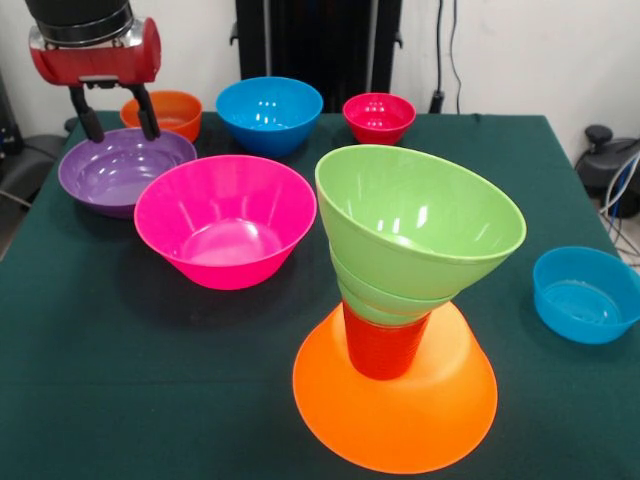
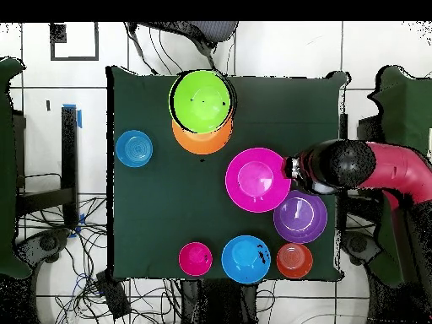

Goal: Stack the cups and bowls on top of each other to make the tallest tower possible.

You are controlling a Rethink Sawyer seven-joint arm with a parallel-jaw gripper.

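Note:
The tower stands at the table's near side: a large orange bowl (image 1: 395, 400), rim down, carries the orange-red cup (image 1: 384, 347). On the cup sit a small green bowl (image 1: 385, 296) and a larger green bowl (image 1: 420, 225) that tilts to the right. From overhead only the top green bowl (image 2: 201, 101) and the orange base (image 2: 202, 140) show. My gripper (image 1: 117, 118) is open and empty, above the table near the pink and purple bowls. The pink bowl (image 1: 225, 222) sits beside the purple one. My arm (image 2: 371, 164) covers the gripper in the overhead view.
A small orange bowl (image 1: 168, 110), a blue bowl (image 1: 270, 112) and a small red bowl (image 1: 380, 117) line the far edge. A small blue bowl (image 1: 585, 293) sits at the right edge. Overhead, the pink bowl (image 2: 257, 179) and the purple bowl (image 2: 300, 217) lie close together.

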